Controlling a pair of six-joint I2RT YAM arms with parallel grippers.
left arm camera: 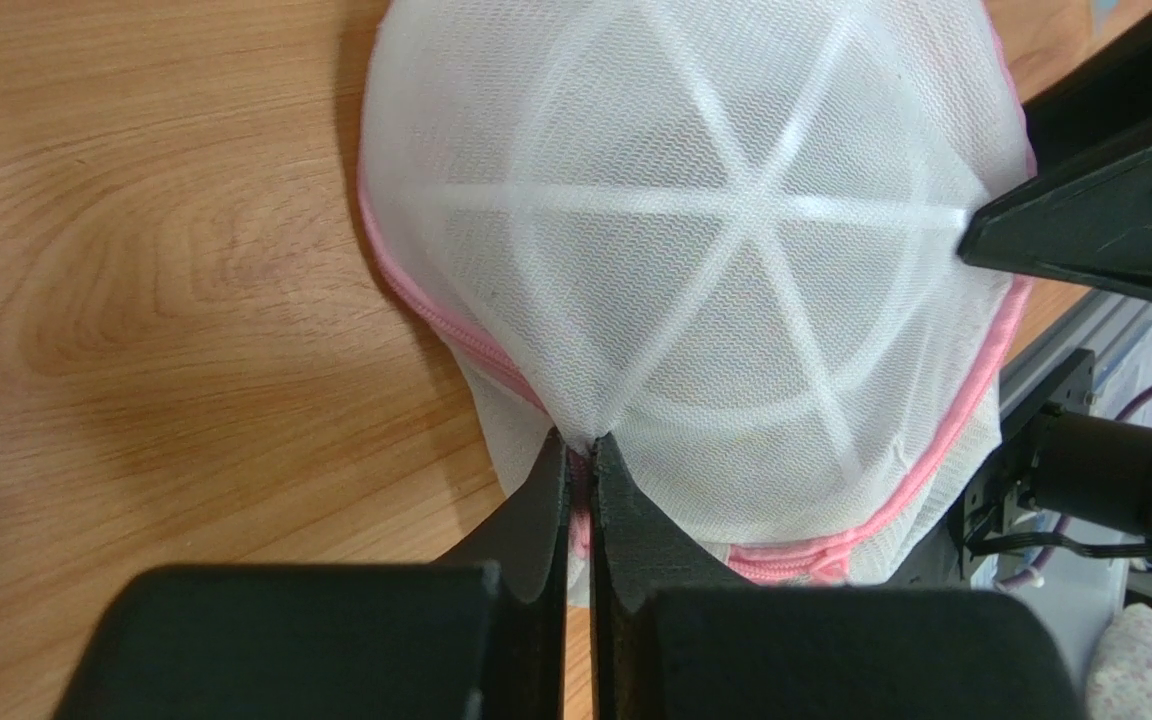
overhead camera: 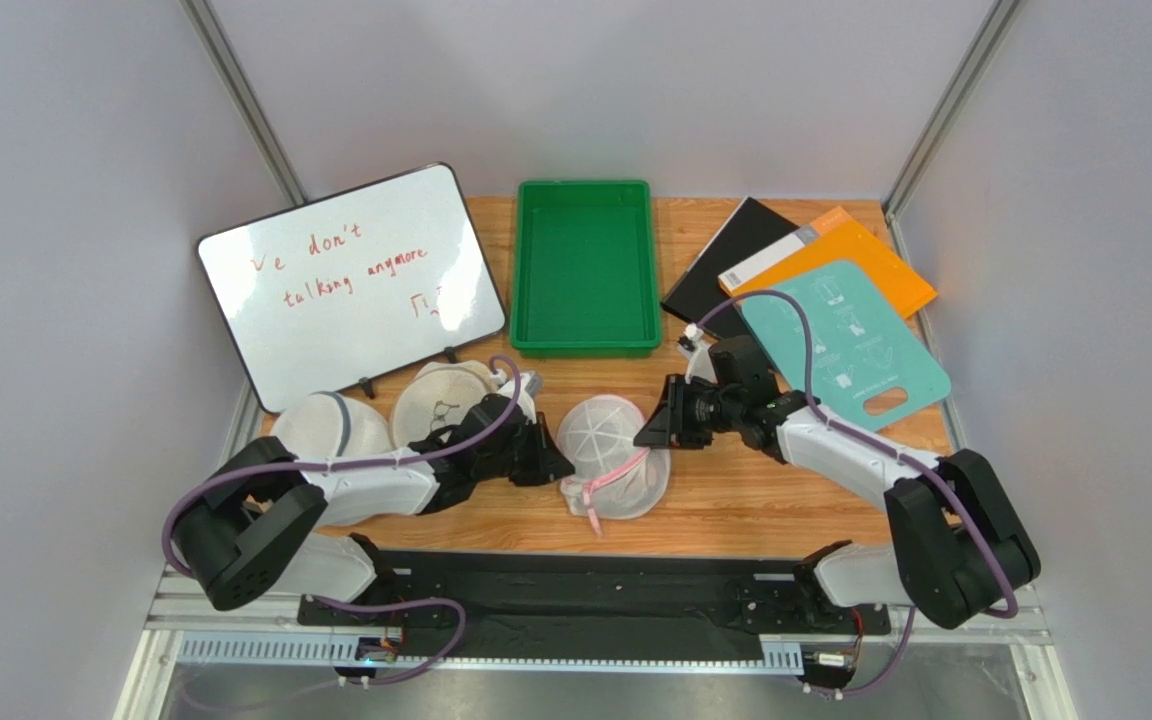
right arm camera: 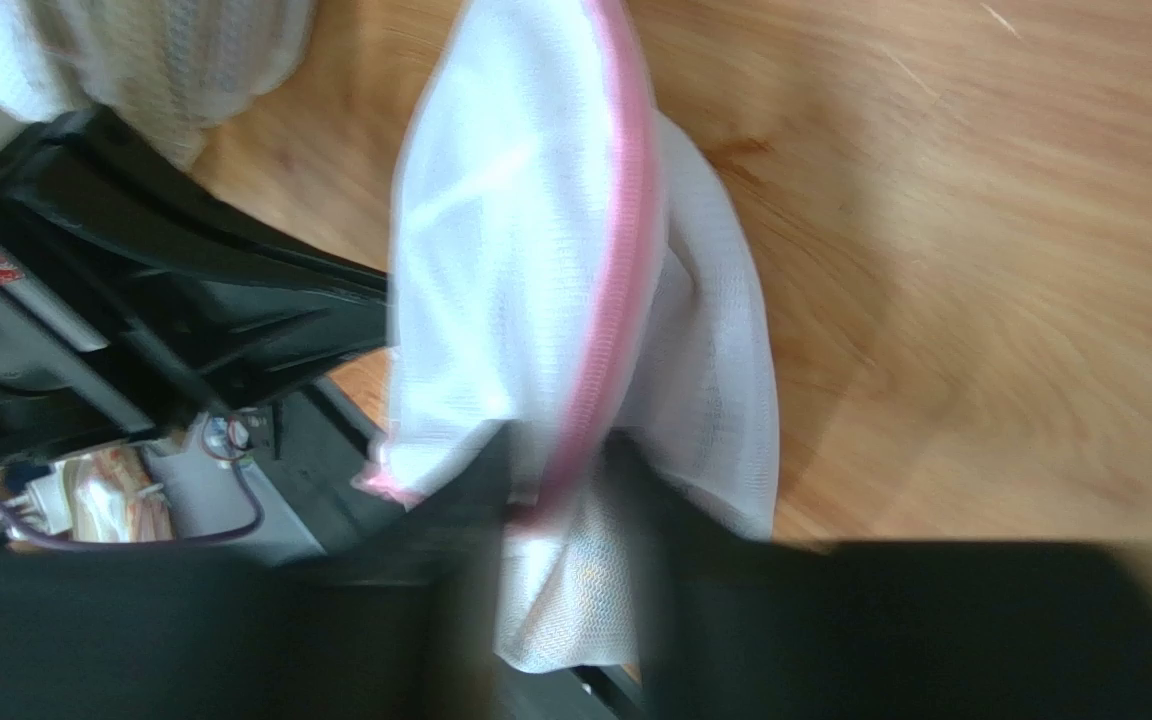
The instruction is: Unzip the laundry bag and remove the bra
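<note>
Bag (overhead camera: pixel 612 438): on the surface (overhead camera: pixel 778 503) just nearer than the tray (overhead camera: pixel 585 270), dome tipped up on its rim
Bra: not seen; probably inside the bag, but the mesh hides what it holds
Left jaws: together, pinching a fold of mesh at the bag's rim, on the side left of the tray's middle
Right jaws: at the bag's far edge, right of the tray's middle, one on either side of the pink zip (right arm camera: pixel 620 225); the view is blurred, but they are opening and stand off rather than clamp it
Weight: likely very light; it will probably lift or slide with any pull unless one side is anchored
Stiffness: the mesh is soft and limp; the ribs (left arm camera: pixel 740 203) give the dome some spring, so it should dent and recover
Grip: thin mesh may slip from a pinch; the thicker pink trim should hold better
Where to hold: the trim beside the zip with one side, the zip pull with the other; the pull is not clearly seen
Risk: tugging mesh instead of the pull could snag it
</note>
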